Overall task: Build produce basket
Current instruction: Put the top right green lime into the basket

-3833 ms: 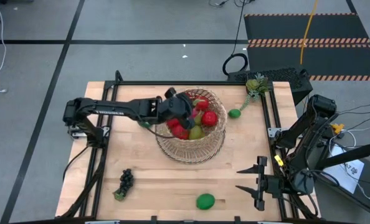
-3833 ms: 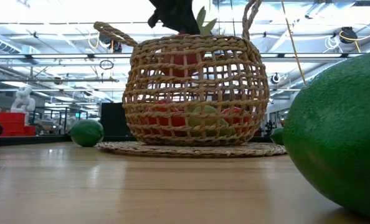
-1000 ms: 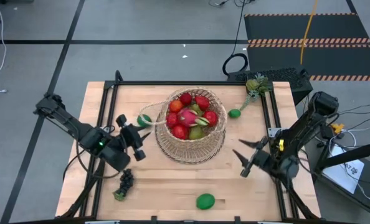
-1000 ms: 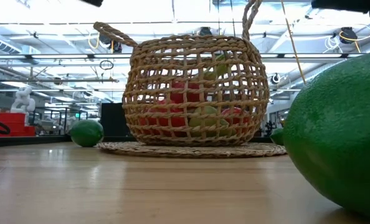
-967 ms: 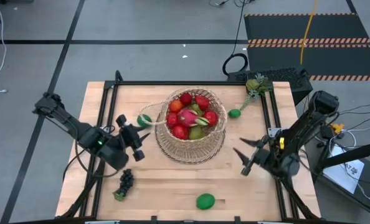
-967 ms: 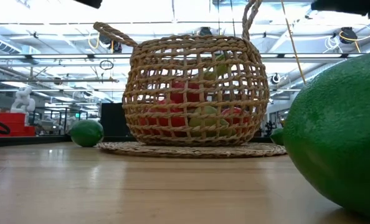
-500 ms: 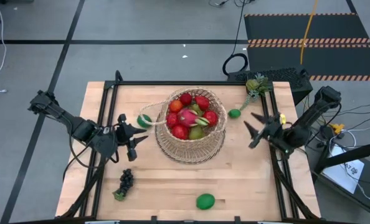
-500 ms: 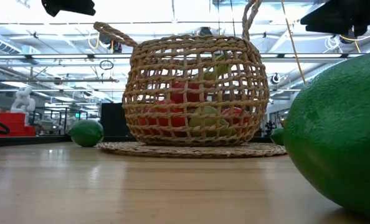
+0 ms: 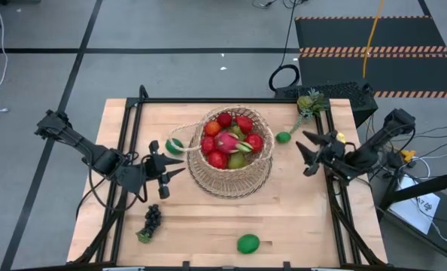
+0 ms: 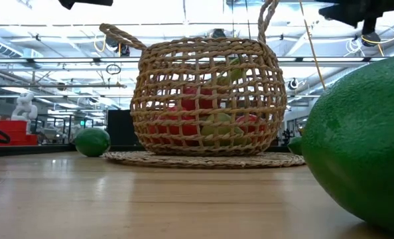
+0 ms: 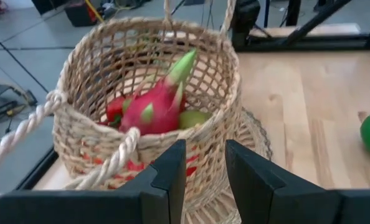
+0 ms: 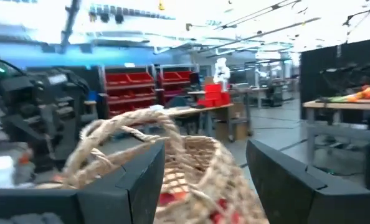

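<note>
The tan woven basket (image 9: 232,153) stands mid-table on its flat woven base. It holds several red round fruits, a pink dragon fruit (image 11: 152,109) and a green pear (image 9: 238,159). My left gripper (image 9: 171,170) is open and empty just left of the basket, pointing at its wall (image 11: 205,163). My right gripper (image 9: 305,154) is open and empty to the basket's right, facing it (image 12: 203,180). On the table lie dark grapes (image 9: 152,220), a big lime (image 9: 247,243), a small lime (image 9: 283,137) and another lime (image 9: 174,145) at the basket's left.
A small succulent plant (image 9: 308,102) lies at the far right corner. The basket's rope handle loops (image 11: 23,134) stick out sideways. The big lime (image 10: 363,146) fills the low view's right side. Black frame rails (image 9: 126,188) run along both table sides.
My right gripper has swung from the near right toward the table's far edge and turned to face the basket. My left gripper has moved back from over the basket to its left and turned to point at the basket. The pink dragon fruit has gone from my left gripper into the basket.
</note>
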Robot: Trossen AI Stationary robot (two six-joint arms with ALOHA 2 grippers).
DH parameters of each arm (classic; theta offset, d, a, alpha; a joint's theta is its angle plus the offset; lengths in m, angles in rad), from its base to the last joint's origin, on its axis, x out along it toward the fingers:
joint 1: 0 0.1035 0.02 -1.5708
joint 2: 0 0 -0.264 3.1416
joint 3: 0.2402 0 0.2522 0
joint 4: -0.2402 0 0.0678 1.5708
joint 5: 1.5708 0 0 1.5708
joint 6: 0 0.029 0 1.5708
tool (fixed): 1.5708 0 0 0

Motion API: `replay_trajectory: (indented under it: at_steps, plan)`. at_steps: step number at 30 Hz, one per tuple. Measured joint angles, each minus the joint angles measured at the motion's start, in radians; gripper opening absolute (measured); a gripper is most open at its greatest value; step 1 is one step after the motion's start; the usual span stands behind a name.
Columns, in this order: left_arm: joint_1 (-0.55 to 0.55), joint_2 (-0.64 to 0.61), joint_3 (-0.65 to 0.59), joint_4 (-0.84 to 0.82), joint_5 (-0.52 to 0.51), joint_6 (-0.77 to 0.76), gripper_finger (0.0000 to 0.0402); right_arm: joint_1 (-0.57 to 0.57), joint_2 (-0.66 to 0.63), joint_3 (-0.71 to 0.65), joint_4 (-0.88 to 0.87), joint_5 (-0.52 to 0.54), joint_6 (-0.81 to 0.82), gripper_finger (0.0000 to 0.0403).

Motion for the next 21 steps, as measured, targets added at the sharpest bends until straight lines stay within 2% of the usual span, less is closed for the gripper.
replay_trajectory:
  at_steps: [3,5,8,14,18,21]
  plan:
    - [0.001,-0.001,0.000,0.020,0.000,0.017,0.0113,-0.052,0.042,0.000,-0.126,-0.089,0.202,0.0219]
    - [0.001,-0.001,0.000,0.019,0.000,0.016,0.0113,-0.086,0.079,0.001,-0.210,-0.067,0.276,0.0219]
    - [0.001,-0.001,0.000,0.016,0.000,0.012,0.0113,-0.131,0.108,0.001,-0.323,0.000,0.325,0.0219]
    - [0.001,-0.001,0.000,0.013,0.001,0.000,0.0113,-0.250,0.102,0.025,-0.483,-0.040,0.281,0.0216]
    - [0.000,-0.001,0.000,0.011,0.001,0.002,0.0113,-0.360,0.107,0.058,-0.563,-0.189,0.368,0.0207]
    - [0.000,-0.001,0.000,0.011,0.001,0.002,0.0113,-0.446,0.122,0.066,-0.636,-0.250,0.434,0.0204]
